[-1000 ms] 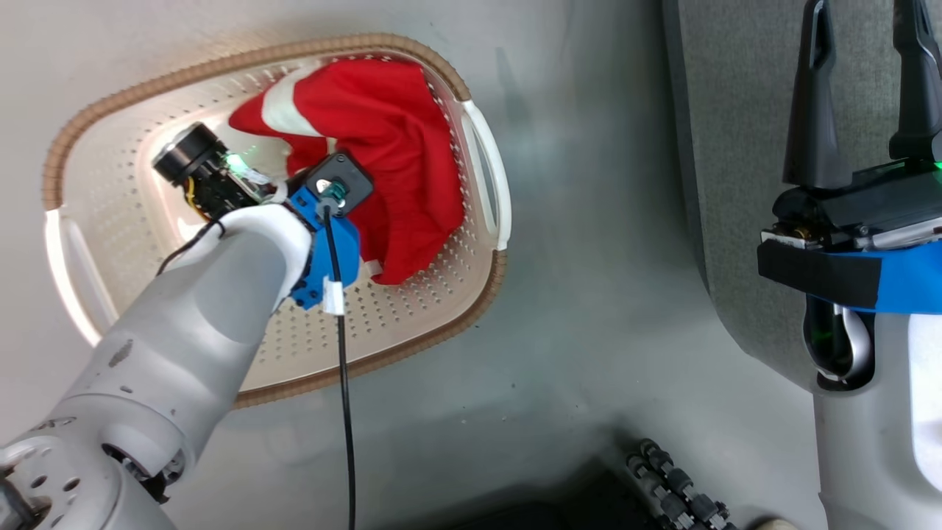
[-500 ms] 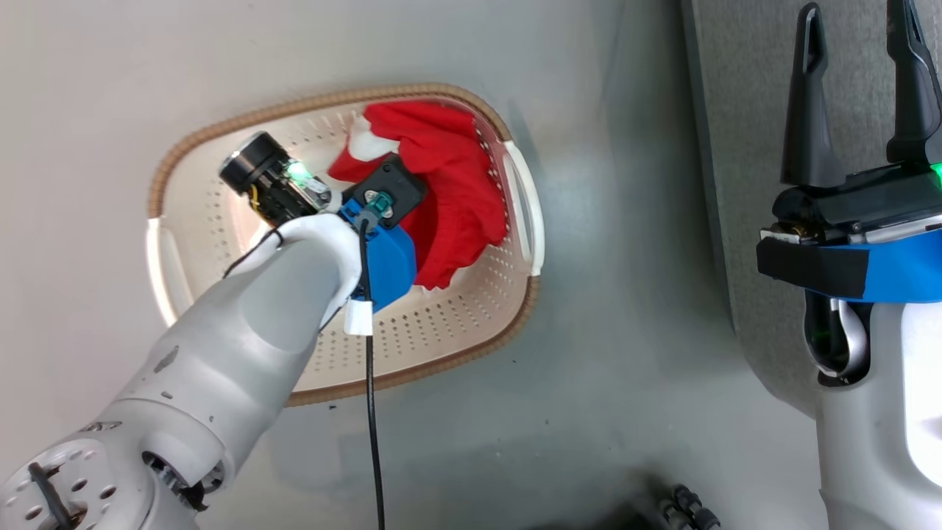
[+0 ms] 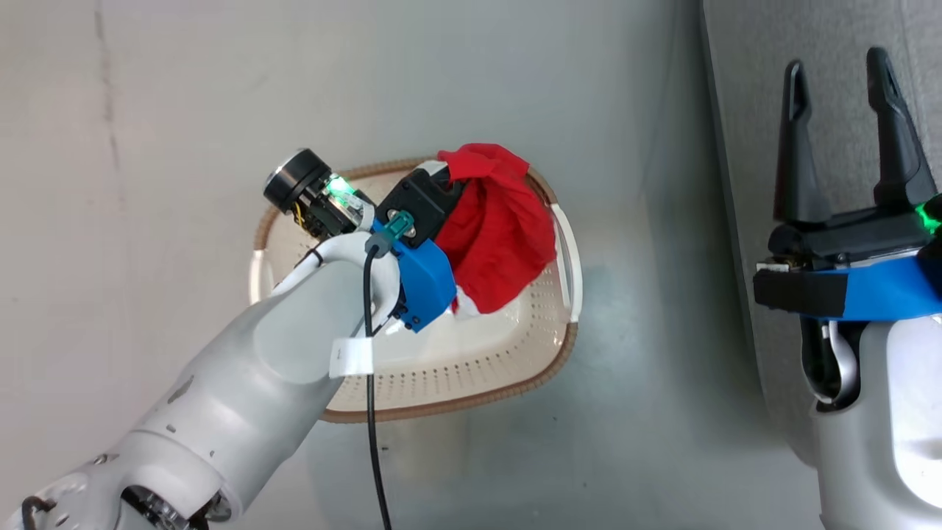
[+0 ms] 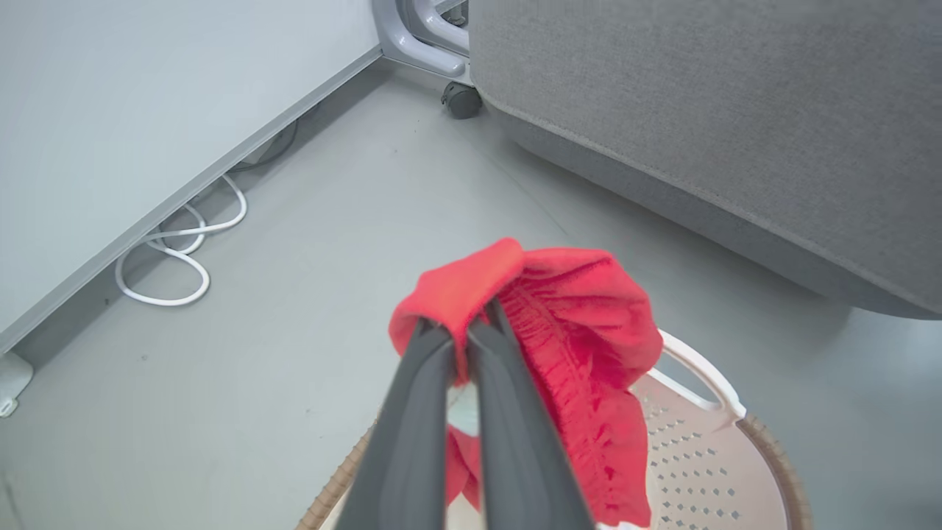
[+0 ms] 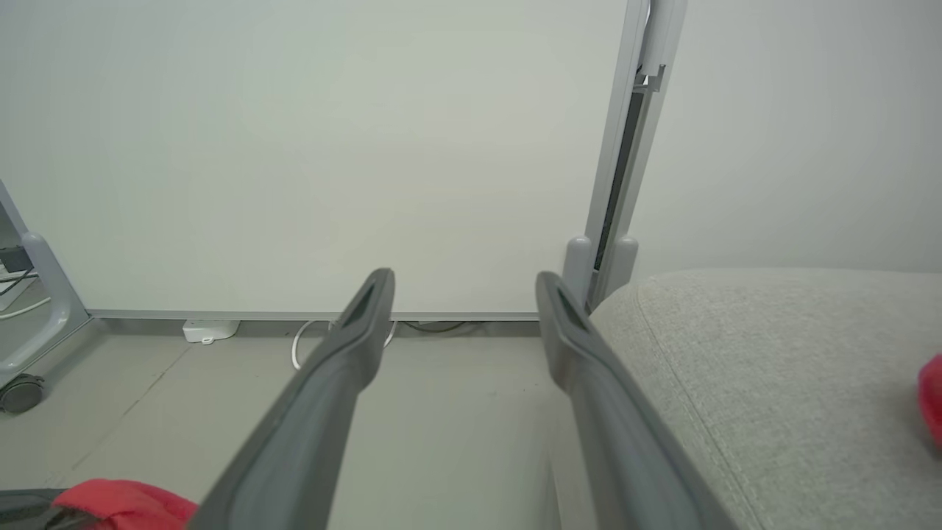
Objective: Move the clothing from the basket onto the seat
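Left wrist view: the left gripper [image 4: 460, 333] is seen with its two dark fingers pressed together on a fold of a bright red fabric garment [image 4: 589, 331]. The pinch is at the fingertips, on a gathered, elastic-looking edge. The rest of the garment is draped to the right of the fingers and below them, over the cream-white perforated plastic basket with a brown woven-look rim [image 4: 776, 453]. Whether the lower end touches the basket's floor cannot be told, as it is cut off by the frame's bottom edge. The large light grey upholstered seat [image 4: 699, 110] is recorded beyond the basket and apart from it, with bare grey floor [image 4: 294, 309] between.

Head view: the garment [image 3: 508, 235] is bunched at the end of the pale left arm [image 3: 294, 368], over the basket's [image 3: 471, 372] far right corner and near a white handle [image 3: 572, 254]. A strip of white trim [image 3: 465, 303] shows at its lower end. The right gripper [image 3: 834, 62] is held well apart from the garment, over the seat's edge, with its fingers spread wide and nothing between them.

Right wrist view: a second patch of red fabric [image 5: 932, 397] is noted lying on the seat at the frame's right edge, mostly cut off.
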{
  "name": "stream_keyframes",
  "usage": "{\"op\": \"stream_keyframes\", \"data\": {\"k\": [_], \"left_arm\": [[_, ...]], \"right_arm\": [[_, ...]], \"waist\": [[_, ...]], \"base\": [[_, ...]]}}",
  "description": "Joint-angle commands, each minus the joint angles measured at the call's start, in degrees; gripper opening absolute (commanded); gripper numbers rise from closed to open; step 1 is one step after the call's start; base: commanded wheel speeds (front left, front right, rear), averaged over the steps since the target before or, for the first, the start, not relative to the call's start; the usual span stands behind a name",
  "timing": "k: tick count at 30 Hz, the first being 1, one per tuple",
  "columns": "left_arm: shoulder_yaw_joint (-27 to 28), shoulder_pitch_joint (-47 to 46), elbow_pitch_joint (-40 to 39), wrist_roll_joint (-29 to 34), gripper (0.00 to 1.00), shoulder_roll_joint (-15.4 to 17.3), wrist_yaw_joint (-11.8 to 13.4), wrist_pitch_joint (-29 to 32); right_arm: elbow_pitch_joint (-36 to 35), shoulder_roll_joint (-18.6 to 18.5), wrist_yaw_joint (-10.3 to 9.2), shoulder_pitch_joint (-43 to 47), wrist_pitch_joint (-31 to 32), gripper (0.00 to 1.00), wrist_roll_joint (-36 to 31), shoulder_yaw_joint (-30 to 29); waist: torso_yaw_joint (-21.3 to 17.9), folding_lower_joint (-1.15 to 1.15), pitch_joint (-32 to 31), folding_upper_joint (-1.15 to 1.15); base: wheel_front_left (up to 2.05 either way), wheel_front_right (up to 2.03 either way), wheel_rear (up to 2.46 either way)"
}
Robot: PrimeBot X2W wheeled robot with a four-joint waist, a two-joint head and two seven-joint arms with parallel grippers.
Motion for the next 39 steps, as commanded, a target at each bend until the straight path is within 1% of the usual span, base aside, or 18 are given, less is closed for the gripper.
{"op": "stream_keyframes", "data": {"k": [1, 7, 15, 30, 39], "left_arm": [[0.84, 0.5, -0.8, 0.57, 0.0, 0.17, 0.34, -0.28], [4.92, 3.46, -5.73, 3.88, 0.0, 0.71, 0.36, -0.29], [9.01, 7.14, -10.16, 7.56, 0.0, 0.84, -0.09, -0.28], [18.54, 11.72, -17.64, 10.63, 0.0, 1.48, -0.28, -0.29], [21.5, 13.88, -19.91, 11.73, 0.0, 0.92, -0.57, -0.29]], "right_arm": [[0.17, -0.01, 0.01, 0.68, 0.03, 1.0, -0.14, -0.13], [1.54, -0.01, 0.01, 2.74, 0.04, 1.0, -0.4, -0.6], [3.12, -0.01, 0.01, 5.69, 0.04, 1.0, -0.11, -0.81], [5.76, -0.01, 0.01, 11.3, 0.04, 1.0, 1.64, -0.64], [6.97, -0.01, 0.01, 15.04, 0.04, 1.0, 2.01, -0.94]], "waist": [[1.21, 0.0, -2.17, 0.0], [2.23, 0.0, -6.75, 0.0], [2.96, 0.0, -13.19, 0.0], [3.45, 0.0, -23.44, 0.0], [3.54, 0.0, -29.52, 0.0]], "base": [[0.0, 0.0, 0.0], [0.0, 0.0, 0.0], [0.0, 0.0, 0.0], [0.0, 0.0, 0.0], [0.0, 0.0, 0.0]]}}
